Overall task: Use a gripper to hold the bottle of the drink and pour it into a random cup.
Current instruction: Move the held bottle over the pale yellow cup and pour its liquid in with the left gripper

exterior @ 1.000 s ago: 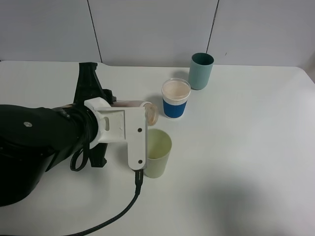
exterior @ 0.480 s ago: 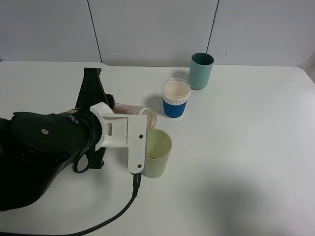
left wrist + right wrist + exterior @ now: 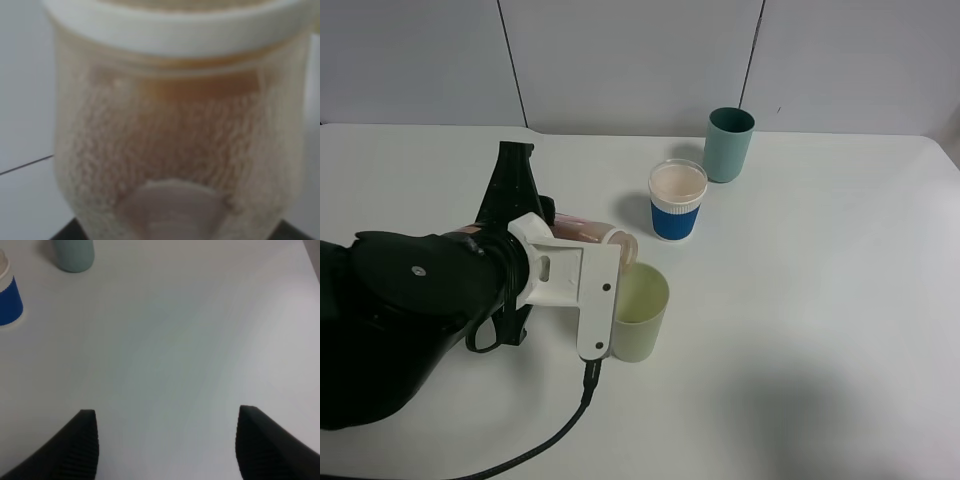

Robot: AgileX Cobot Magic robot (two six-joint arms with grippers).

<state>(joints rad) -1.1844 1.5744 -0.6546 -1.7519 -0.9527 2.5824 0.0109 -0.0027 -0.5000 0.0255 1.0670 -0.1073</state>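
Fingers (image 3: 592,300) grip tipped bottle (image 3: 585,231), drink (image 3: 200,86) inside, above cup (image 3: 642,325).

Bright, even light, soft faint shadows; the bottle (image 3: 165,150) in the left wrist view is blurred

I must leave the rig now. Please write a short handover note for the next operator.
Left gripper: shut on the bottle, which is tipped with its neck above the cup.
Right gripper: open, holding nothing, above the table.
Done: bottle picked up and tilted over the cup.
Left: the pour itself; I see no stream, and brown drink sits near the neck.
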